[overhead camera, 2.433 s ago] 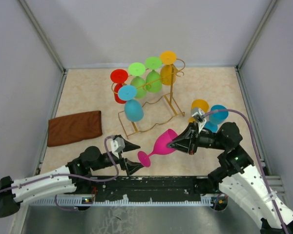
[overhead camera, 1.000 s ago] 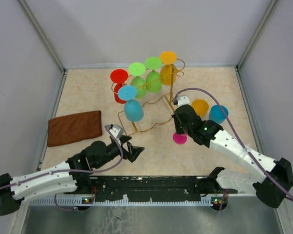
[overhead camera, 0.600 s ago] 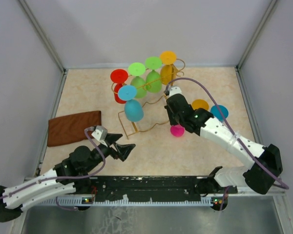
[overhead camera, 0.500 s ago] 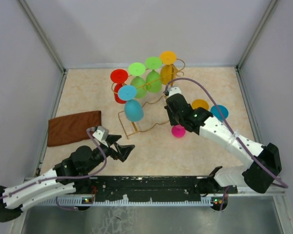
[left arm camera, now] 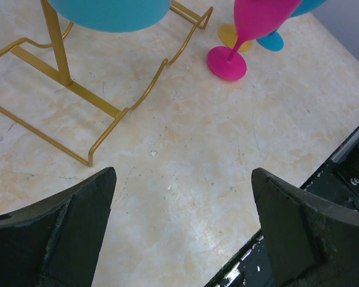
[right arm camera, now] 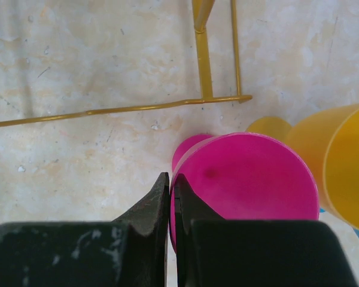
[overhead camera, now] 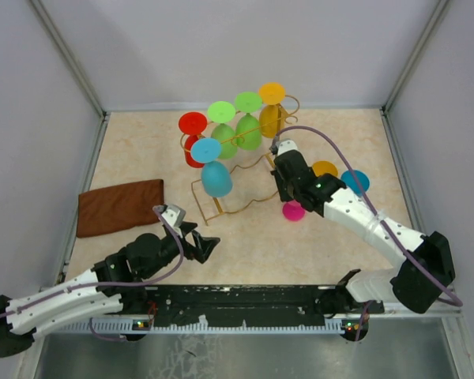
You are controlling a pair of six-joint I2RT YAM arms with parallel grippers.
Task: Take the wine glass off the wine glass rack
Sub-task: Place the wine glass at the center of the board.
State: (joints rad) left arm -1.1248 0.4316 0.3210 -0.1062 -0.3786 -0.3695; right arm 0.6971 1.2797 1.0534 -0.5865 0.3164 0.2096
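Observation:
A pink wine glass (right arm camera: 245, 179) stands upright just right of the gold wine glass rack (overhead camera: 238, 207), with its foot (overhead camera: 293, 211) down at the table. My right gripper (right arm camera: 171, 178) is shut on its rim, one finger inside the bowl and one outside. In the left wrist view the pink wine glass (left arm camera: 251, 18) shows beyond the rack's wavy base (left arm camera: 107, 107). My left gripper (left arm camera: 182, 173) hangs open over bare table near the front edge, holding nothing, left of the pink glass.
Several coloured glasses hang upside down from the rack, a light blue one (overhead camera: 216, 178) nearest the front. An orange glass (overhead camera: 325, 168) and a blue glass (overhead camera: 355, 181) stand on the table right of the pink one. A brown cloth (overhead camera: 120, 207) lies at the left.
My right arm has swung the pink glass from lying sideways near the front to upright beside the rack, then nudged it back. My left gripper let go of its foot and drew back, open.

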